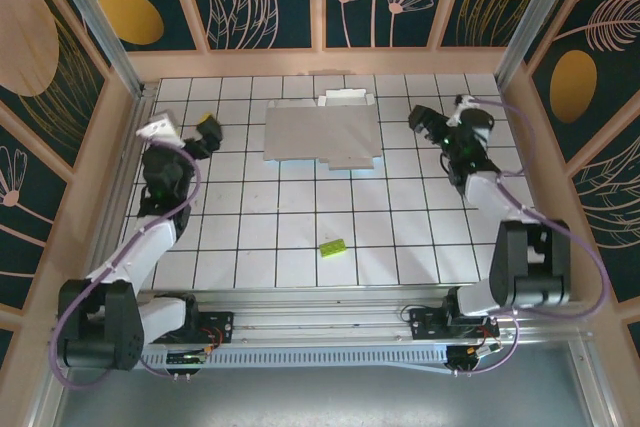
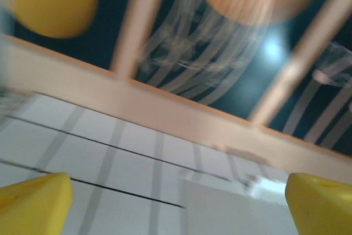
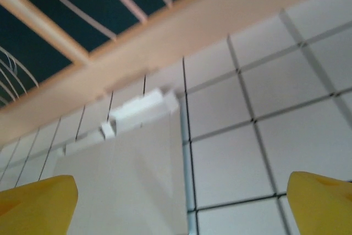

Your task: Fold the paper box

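Left gripper (image 1: 207,127): we see the jaws spread wide with nothing between them, over the left part of the tiled table (image 1: 400,237). It sits near the left edge of the paper box (image 1: 322,132) and apart from it. Right gripper (image 1: 422,123): also wide and empty, near the sheet's right edge and not touching it. The paper box lies flat and unfolded at the far middle of the table, close to the back wall (image 1: 330,62), with its pale grey-white side up. Small tabs show along its far edge and a stepped outline along its near edge. In the right wrist view we note the yellow fingertips (image 3: 36,205) at the bottom corners, with the sheet's far right corner and its tabs ahead, toward the left. The left wrist view is blurred; we make out the sheet's pale corner low and right of centre. A small lime-green block (image 1: 332,246) lies on the near middle tiles, well apart from the sheet and from both grippers.
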